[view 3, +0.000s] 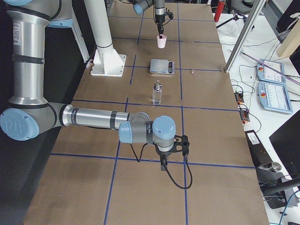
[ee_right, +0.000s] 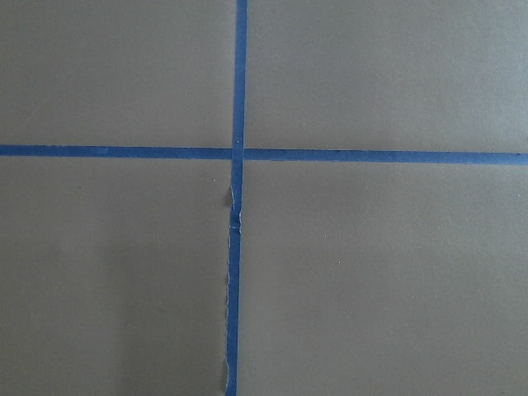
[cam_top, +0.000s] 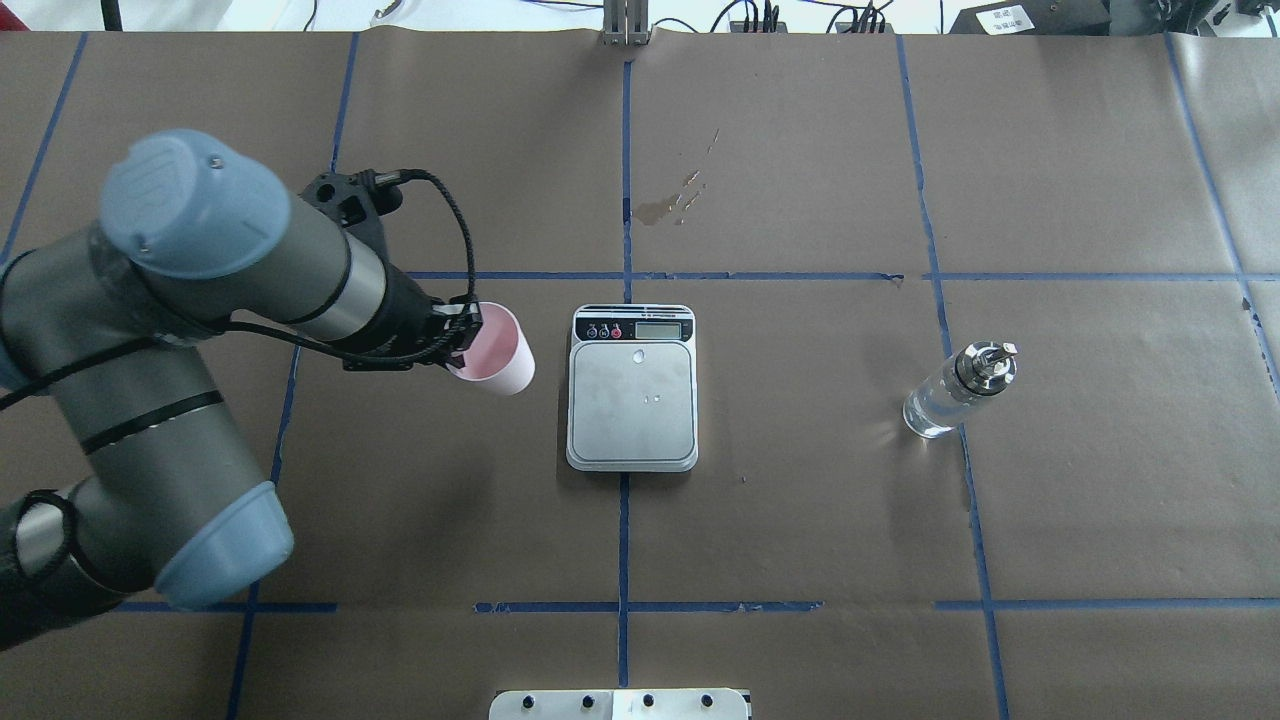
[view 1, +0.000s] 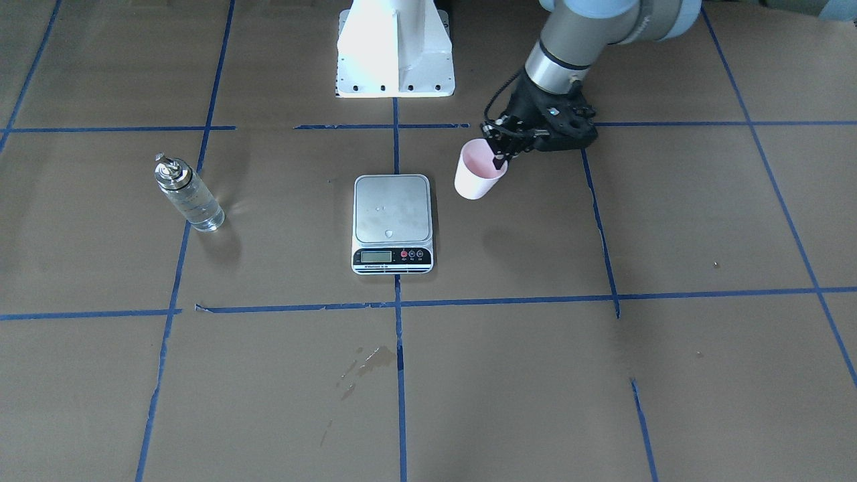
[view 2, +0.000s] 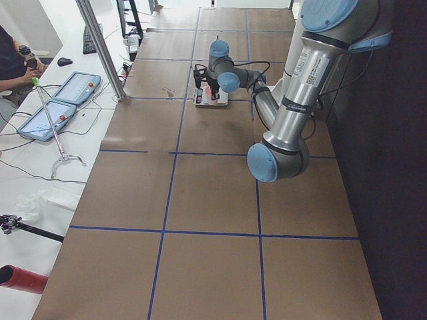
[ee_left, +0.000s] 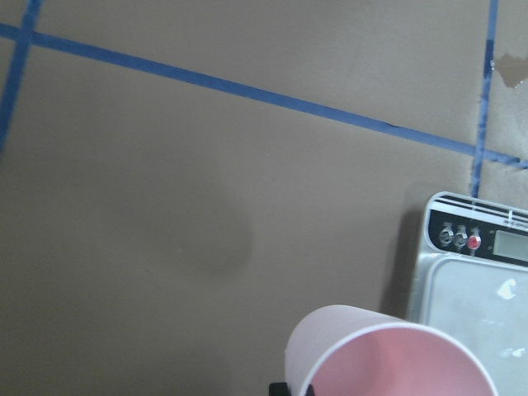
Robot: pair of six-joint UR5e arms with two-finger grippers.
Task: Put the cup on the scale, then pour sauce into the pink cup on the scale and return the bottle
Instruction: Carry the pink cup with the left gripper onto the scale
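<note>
Visibly, the left claw (view 1: 501, 157) was clamped on the rim of the pink paper cup (view 1: 479, 175), held clear of the table (view 1: 669, 221) just beside the scale (view 1: 392, 221). The glass bottle (view 1: 189, 197) stood upright, well apart on the scale's other side. Right claw (view 3: 164, 165): empty, raised above the table; whether open or closed could not be determined.

Brown paper (cam_top: 800, 500) covers the table (cam_top: 1100, 150); blue tape lines (cam_top: 625, 150) make big squares. A white desk (view 2: 40, 167) (two tablets (view 2: 77, 87) on it) stands far from the left gripper (cam_top: 462, 342).
</note>
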